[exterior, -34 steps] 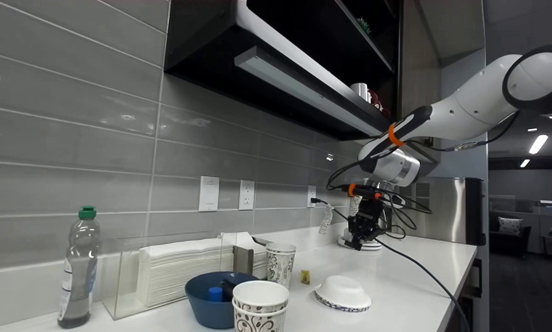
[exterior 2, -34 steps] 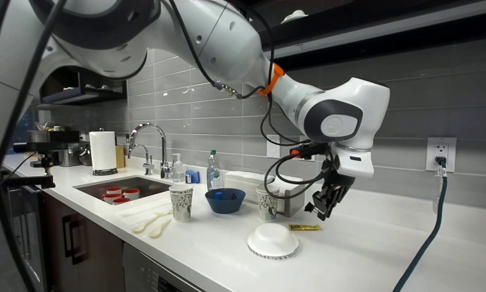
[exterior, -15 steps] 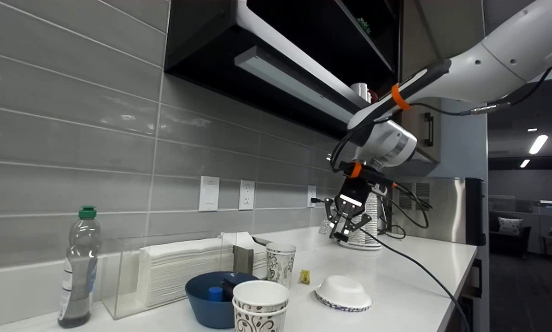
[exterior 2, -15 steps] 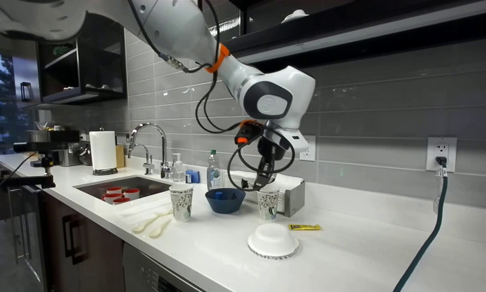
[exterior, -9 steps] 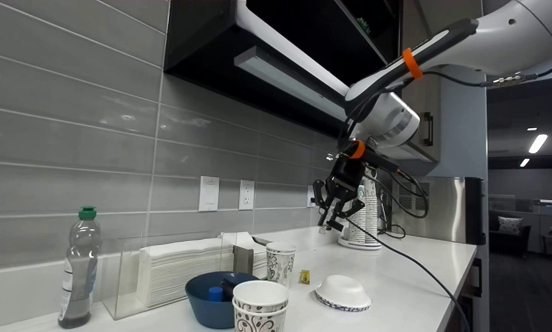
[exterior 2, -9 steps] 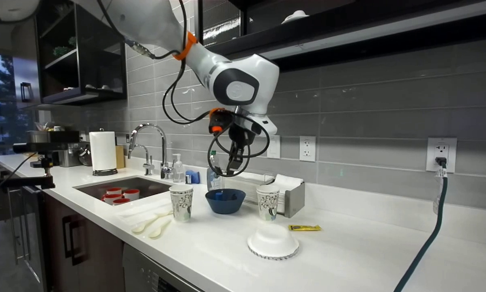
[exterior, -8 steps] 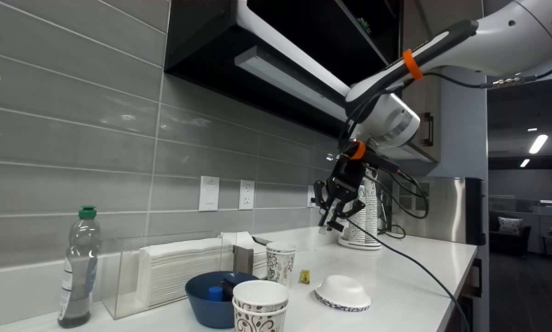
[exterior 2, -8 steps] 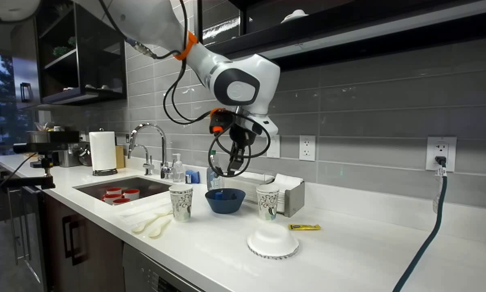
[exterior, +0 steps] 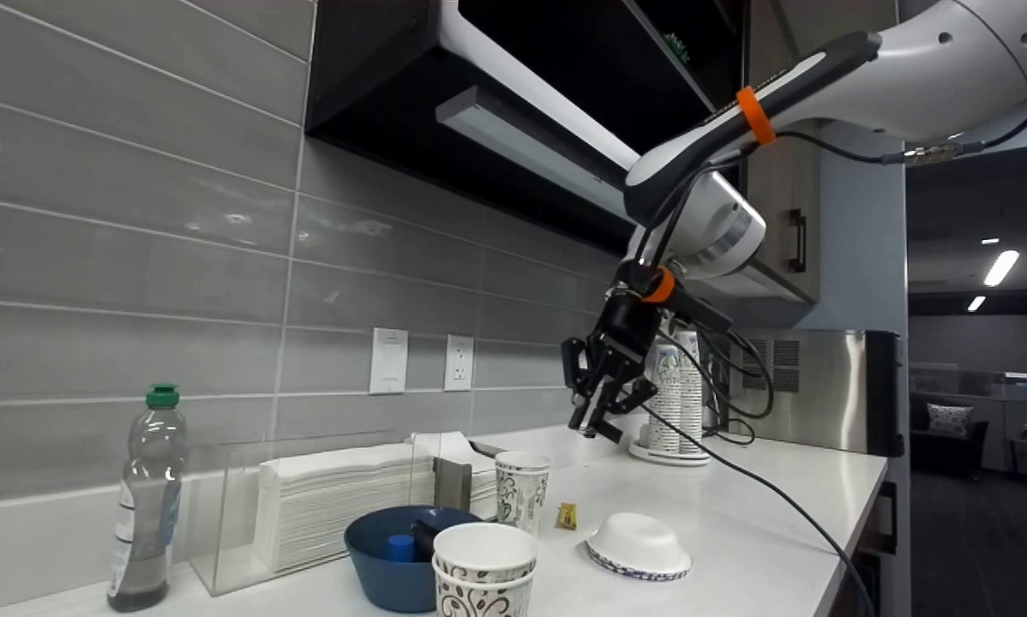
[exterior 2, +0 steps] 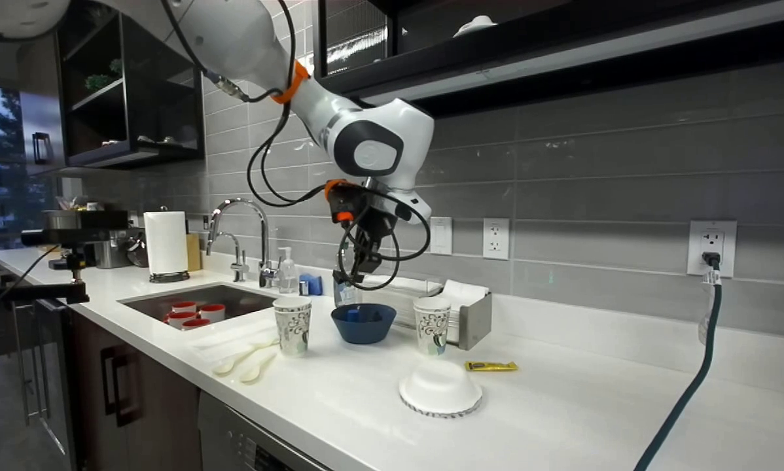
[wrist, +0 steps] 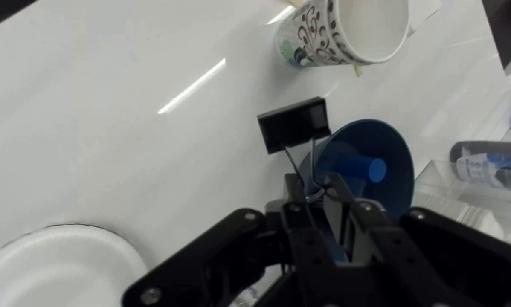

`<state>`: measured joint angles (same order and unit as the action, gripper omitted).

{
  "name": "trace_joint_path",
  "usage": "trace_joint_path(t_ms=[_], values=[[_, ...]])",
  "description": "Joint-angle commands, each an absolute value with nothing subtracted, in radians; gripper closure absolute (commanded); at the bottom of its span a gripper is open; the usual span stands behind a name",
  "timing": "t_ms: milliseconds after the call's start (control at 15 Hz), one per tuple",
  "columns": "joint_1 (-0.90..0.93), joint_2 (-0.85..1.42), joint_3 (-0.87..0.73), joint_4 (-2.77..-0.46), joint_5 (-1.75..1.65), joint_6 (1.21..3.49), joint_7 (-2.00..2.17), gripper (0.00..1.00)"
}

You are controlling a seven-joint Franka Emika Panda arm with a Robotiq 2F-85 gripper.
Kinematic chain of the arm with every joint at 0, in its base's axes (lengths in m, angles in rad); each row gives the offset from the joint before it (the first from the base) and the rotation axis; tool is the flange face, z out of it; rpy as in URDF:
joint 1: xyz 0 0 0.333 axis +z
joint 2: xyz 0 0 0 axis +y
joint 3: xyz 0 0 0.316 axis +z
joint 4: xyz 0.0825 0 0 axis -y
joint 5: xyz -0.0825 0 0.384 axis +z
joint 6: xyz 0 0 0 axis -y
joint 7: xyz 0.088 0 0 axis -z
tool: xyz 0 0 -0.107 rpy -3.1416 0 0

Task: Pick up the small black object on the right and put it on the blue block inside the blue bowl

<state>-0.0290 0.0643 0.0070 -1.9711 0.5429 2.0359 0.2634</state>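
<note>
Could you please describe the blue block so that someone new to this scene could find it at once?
On the white counter, in an exterior view, look behind the nearest patterned cups for a dark blue bowl. Inside it, the blue block shows a round top. Its brighter blue sets it apart from the bowl and the black item beside it.

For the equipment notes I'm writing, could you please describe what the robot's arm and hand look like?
The arm is white with dark panels, a silvery ring and orange bands; loose black cables, one with a metallic connector, run along it. The hand is black, with two jointed fingers and small silvery screws.
</note>
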Motion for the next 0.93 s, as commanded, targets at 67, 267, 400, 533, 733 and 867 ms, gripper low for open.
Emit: trace_joint_path(t_ms=[67, 267, 400, 533, 733, 867], values=[[0.061, 0.116, 0.083, -1.927, 0.543, 2.179, 0.155, 0.95], [0.100, 0.184, 0.118, -1.856, 0.517, 2.273, 0.125, 0.95], [0.117, 0.241, 0.132, -1.797, 0.486, 2.318, 0.118, 0.95], [0.126, 0.302, 0.134, -1.736, 0.434, 2.328, 0.134, 0.95], [0.135, 0.377, 0.132, -1.660, 0.366, 2.305, 0.147, 0.95], [0.140, 0.416, 0.139, -1.623, 0.348, 2.294, 0.150, 0.95]])
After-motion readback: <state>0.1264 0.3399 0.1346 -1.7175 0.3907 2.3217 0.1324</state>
